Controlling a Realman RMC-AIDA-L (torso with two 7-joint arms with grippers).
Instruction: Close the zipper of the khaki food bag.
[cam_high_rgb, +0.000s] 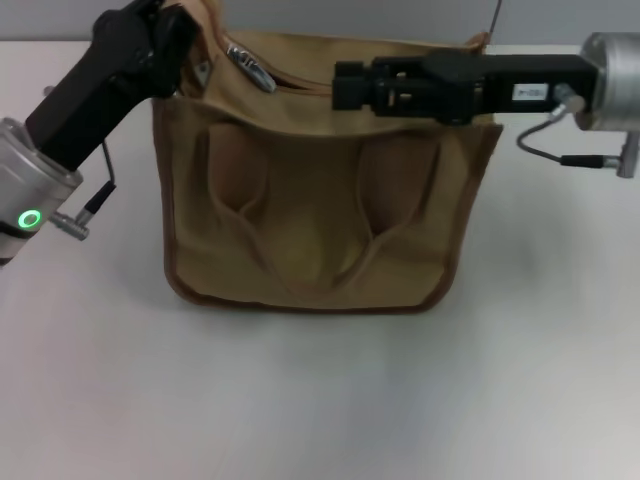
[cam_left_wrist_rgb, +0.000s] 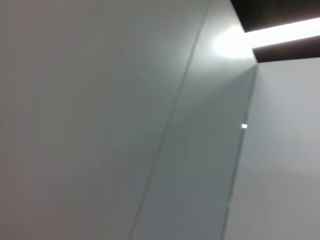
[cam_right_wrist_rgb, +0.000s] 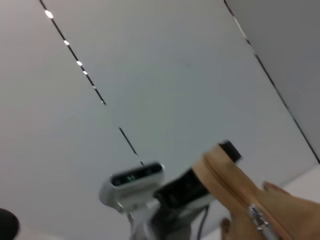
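Head view, near to far. The near half of the white bench (cam_high_rgb: 320, 400) is bare, leaving free room in front of the khaki food bag (cam_high_rgb: 320, 230). The bag sits at the middle of the bench toward its far edge, its front panel facing the camera with one looped handle (cam_high_rgb: 330, 220) lying flat against it; brown piping marks its lower edge.

Along the bag's top runs the zipper (cam_high_rgb: 290, 80). Its silver pull tab (cam_high_rgb: 250, 68) lies near the bag's left end, and the slot beside it appears to gape, so the closing is judged to be at or near its start: nearly the whole run toward the right end is left to do.

The left gripper (cam_high_rgb: 185, 45) sits at the bag's top left corner, apparently clenched on the fabric there to steady it, though its fingers are partly masked by its own body. The right gripper (cam_high_rgb: 345, 85) reaches in from the right side, level across the top panel, its tip short of the pull tab; whether its fingers are parted cannot be told.

The right wrist view shows the raised bag corner (cam_right_wrist_rgb: 235, 185) with the pull tab (cam_right_wrist_rgb: 257, 215) and the left arm beyond. The left wrist view shows only wall and ceiling.

Bench room is open to both sides of the bag; the right arm's body covers the zipper's intended path.
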